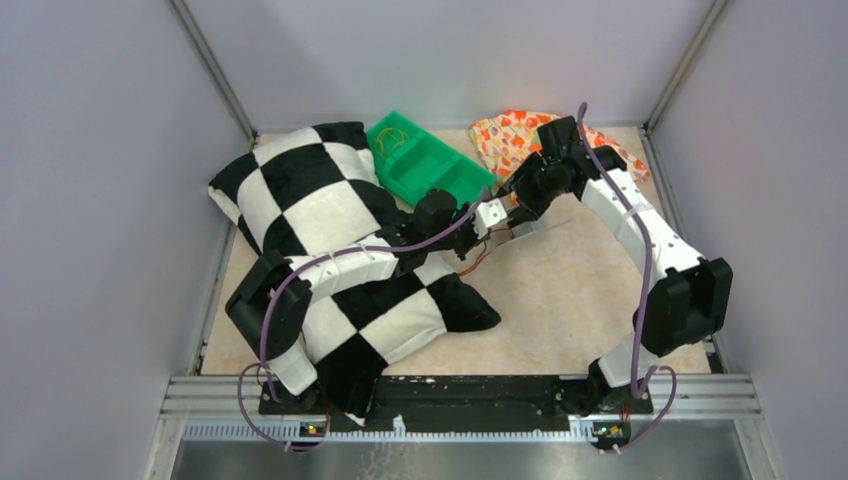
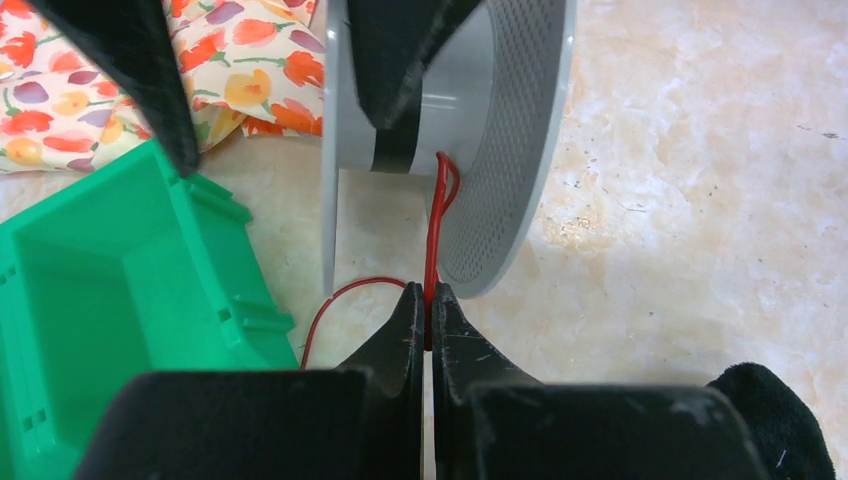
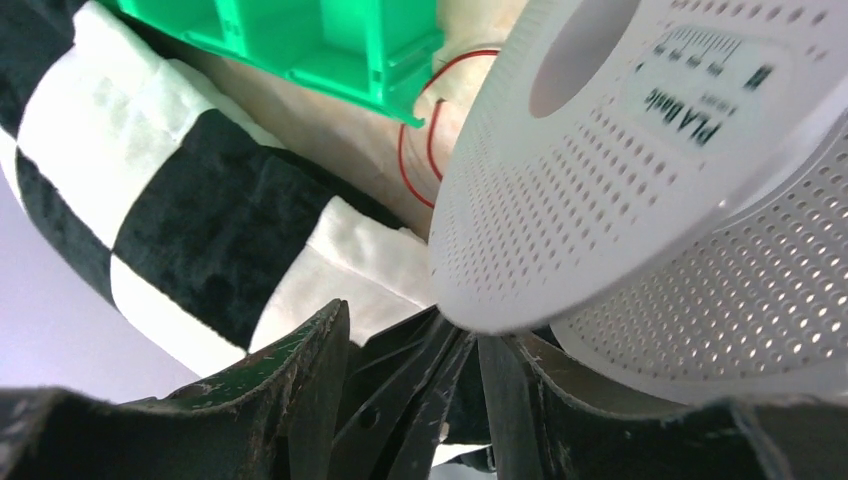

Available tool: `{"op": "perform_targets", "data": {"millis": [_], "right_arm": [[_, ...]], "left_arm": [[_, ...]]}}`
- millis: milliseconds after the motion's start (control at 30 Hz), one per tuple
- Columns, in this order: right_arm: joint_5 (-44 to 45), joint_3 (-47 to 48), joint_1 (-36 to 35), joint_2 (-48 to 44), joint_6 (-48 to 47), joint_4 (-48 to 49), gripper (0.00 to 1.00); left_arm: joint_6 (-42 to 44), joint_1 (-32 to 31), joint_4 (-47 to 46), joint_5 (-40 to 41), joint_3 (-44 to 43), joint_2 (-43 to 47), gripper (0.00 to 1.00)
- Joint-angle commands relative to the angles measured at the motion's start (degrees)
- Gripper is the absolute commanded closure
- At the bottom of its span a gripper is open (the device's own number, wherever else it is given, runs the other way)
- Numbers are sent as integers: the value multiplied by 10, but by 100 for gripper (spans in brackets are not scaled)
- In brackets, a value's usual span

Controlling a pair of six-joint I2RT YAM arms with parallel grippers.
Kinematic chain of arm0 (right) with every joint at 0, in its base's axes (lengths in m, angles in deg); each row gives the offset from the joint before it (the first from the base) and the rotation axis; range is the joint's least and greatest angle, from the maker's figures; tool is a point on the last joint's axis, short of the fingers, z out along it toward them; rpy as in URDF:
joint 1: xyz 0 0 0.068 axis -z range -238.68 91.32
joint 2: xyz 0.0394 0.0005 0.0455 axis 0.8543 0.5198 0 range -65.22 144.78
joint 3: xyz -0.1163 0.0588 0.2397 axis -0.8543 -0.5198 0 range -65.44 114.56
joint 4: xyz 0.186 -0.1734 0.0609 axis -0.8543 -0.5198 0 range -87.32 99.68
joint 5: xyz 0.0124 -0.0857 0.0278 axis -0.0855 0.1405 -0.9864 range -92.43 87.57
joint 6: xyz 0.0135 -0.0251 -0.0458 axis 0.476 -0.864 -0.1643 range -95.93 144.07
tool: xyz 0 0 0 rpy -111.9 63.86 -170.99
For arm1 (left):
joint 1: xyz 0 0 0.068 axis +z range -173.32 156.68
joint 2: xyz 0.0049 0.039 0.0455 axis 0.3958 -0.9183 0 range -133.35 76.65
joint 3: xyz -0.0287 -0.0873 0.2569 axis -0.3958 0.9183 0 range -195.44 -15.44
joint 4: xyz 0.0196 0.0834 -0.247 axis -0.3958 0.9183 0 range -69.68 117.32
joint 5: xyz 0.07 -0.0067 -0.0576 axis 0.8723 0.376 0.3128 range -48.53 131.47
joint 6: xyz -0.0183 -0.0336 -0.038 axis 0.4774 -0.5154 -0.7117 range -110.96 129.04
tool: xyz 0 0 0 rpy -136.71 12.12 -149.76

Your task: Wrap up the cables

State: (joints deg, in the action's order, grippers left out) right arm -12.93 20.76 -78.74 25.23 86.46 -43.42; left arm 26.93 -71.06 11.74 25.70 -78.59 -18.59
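The cable (image 2: 432,235) is a thin red wire. It runs from the hub of a grey perforated spool (image 2: 500,150) down into my left gripper (image 2: 428,292), which is shut on it, and a slack loop trails left toward the bin. In the top view my left gripper (image 1: 497,216) sits right beside the spool (image 1: 543,226) at mid-table. My right gripper (image 3: 418,325) stands open astride one spool flange (image 3: 600,190). One of its fingers (image 2: 400,80) is over the hub and the other is outside the flange. More red cable loops (image 3: 415,170) lie by the bin.
A green divided bin (image 1: 425,160) stands at the back centre, close to the left of the spool (image 2: 110,290). A large black-and-white checkered pillow (image 1: 310,200) covers the left side under my left arm. A floral cloth (image 1: 510,135) lies at the back right.
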Motion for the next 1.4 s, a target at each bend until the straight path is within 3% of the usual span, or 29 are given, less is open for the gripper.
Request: {"op": "perform_targets", "data": {"millis": [0, 300, 433, 600, 867, 1200, 1367], "right_arm": [[-10, 58, 2, -12, -26, -2, 50], [36, 112, 3, -60, -73, -34, 51], [98, 104, 9, -88, -158, -52, 51], [122, 5, 75, -145, -210, -67, 51], [219, -173, 83, -216, -285, -35, 55], [75, -330, 103, -266, -304, 61, 52], [61, -358, 103, -264, -300, 81, 52]], "left_arm": [[-14, 1, -24, -12, -3, -6, 100], [-30, 2, -51, -18, -3, -17, 100], [-45, 2, -60, -31, -9, -25, 100], [-53, 2, -63, -67, -22, -40, 100], [-55, 2, -57, -66, -22, -45, 100], [-72, 1, -41, -67, -1, -18, 100], [-71, 2, -36, -66, 1, -18, 100]]}}
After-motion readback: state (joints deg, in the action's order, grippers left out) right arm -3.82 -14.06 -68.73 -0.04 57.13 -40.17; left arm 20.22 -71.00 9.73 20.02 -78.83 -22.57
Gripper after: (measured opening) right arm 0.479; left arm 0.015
